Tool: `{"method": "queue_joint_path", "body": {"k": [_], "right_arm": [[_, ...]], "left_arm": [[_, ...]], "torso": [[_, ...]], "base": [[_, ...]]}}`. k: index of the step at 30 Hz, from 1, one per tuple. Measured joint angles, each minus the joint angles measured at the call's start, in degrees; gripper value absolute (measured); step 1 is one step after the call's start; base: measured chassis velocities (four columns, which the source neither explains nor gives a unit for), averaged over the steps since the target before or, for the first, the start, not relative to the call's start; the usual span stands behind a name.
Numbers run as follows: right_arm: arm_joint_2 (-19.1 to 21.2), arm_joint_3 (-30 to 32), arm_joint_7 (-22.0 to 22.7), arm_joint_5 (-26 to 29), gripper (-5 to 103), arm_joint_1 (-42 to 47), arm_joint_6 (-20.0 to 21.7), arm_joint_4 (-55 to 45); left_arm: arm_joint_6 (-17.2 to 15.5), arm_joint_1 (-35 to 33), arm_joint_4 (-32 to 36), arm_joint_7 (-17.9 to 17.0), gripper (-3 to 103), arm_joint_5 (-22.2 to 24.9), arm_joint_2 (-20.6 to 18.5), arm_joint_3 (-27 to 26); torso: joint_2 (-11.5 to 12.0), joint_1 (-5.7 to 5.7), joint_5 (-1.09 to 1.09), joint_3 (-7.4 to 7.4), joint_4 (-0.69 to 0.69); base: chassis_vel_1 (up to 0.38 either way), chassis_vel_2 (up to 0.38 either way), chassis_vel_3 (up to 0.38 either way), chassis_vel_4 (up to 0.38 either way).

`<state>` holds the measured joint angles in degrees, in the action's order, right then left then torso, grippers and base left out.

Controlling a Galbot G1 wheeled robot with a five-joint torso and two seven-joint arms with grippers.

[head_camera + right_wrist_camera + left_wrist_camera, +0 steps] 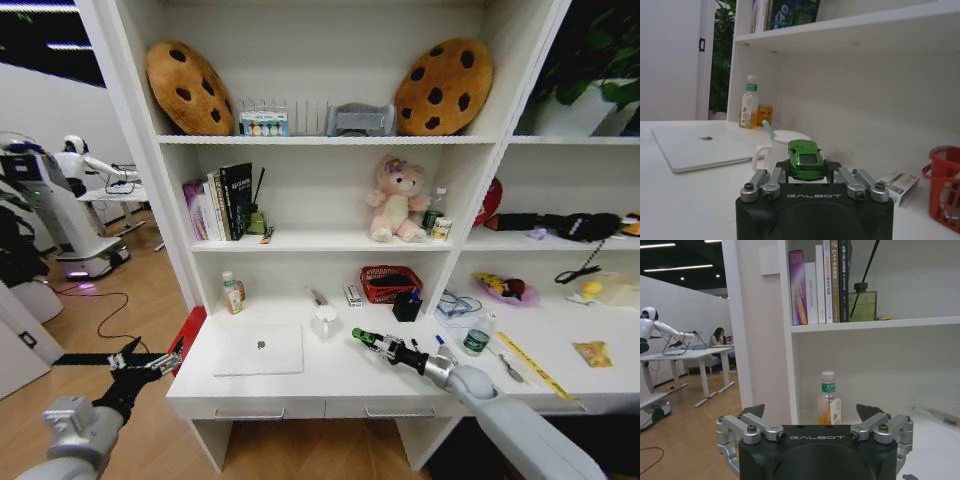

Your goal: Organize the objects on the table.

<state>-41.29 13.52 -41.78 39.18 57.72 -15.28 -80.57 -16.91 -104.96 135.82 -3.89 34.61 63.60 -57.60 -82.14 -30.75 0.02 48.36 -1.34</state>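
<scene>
My right gripper [363, 338] hovers low over the white table [340, 378], just right of the white mug [326, 320], and is shut on a tiny green toy car [356, 333]. The right wrist view has the car [806, 159] pinched between the fingers of that gripper [808, 171], with the mug [776, 143] and the closed silver laptop [700, 146] beyond it. The laptop [258, 350] lies flat at the table's left part. My left gripper [150, 360] hangs open in the air off the table's left end; its wrist view shows the gripper [812, 412] holding nothing.
At the back of the table stand a drink bottle [233, 293], a red basket [390, 283] and a black pen pot [407, 306]. A green-capped tin [477, 343], a pen [441, 344], a yellow ruler [530, 366] and a snack packet [594, 352] lie on the right. The shelf upright [760, 340] is close to the left gripper.
</scene>
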Motion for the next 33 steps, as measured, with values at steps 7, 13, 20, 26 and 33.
{"method": "queue_joint_path", "body": {"k": [7,13,20,26,33], "right_arm": [[9.6,6.1,0.2,8.9,36,-0.6,1.6,-8.0],[14.1,-2.6,0.7,15.0,36,-15.1,4.5,-10.3],[9.9,-24.0,0.9,17.1,36,-41.1,6.2,-2.6],[0.9,-37.2,-0.4,17.2,36,-55.5,6.8,8.1],[-6.5,-45.8,-1.5,17.1,36,-64.2,6.5,20.2]], "left_arm": [[0.0,0.0,0.0,0.0,100,0.0,0.0,0.0],[0.0,0.0,0.0,0.0,100,0.0,0.0,0.0],[0.0,0.0,0.0,0.0,100,0.0,0.0,0.0],[0.0,0.0,0.0,0.0,100,0.0,0.0,0.0],[0.0,0.0,0.0,0.0,100,0.0,0.0,0.0]], "torso": [[0.0,0.00,-0.03,0.00,-0.01],[0.0,0.00,-0.01,0.00,0.00],[0.0,-0.01,-0.04,0.00,0.02],[0.0,-0.01,-0.02,0.01,0.02],[0.0,-0.01,-0.04,0.01,0.02]], "base": [[0.000,0.000,0.000,0.000],[0.000,0.000,0.000,0.000],[0.000,0.000,0.000,0.000],[0.000,0.000,0.000,0.000],[0.000,0.000,0.000,0.000]]}}
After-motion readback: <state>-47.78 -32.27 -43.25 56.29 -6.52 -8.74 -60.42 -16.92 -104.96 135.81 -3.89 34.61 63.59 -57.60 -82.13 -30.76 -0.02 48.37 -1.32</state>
